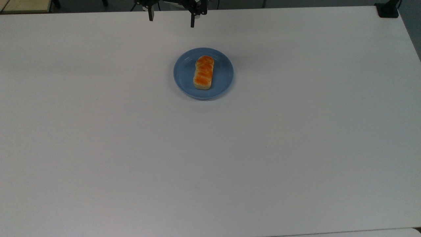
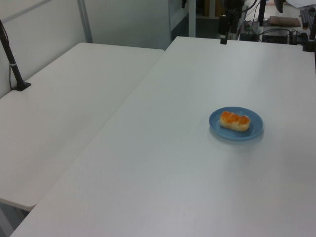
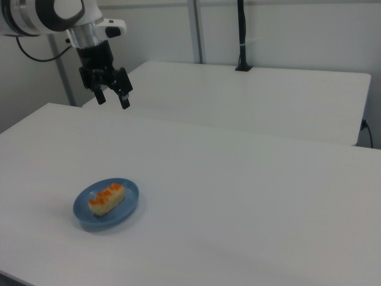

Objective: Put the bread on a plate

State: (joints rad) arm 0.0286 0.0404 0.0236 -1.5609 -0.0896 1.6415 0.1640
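Item: bread (image 1: 204, 72). A small loaf with an orange-brown glazed top and pale sides is recorded lying flat inside the plate (image 1: 223, 80), a round light-blue dish set on the white table (image 1: 210, 158). The loaf is contained within the rim, nothing overhanging. Its long axis is seen running up and down in the top view, toward and away from the arm.

Item: gripper (image 3: 111, 98). It is held high above the table's far edge, well apart from the plate, fingers (image 1: 192, 23) spread wide with nothing between them (the bread is touched by neither).

Relation: the loaf lies below and forward of the fingers, toward the top view's bottom.

Status: placement is judged complete; no further grasp appears to be called for, only retreat of the arm.
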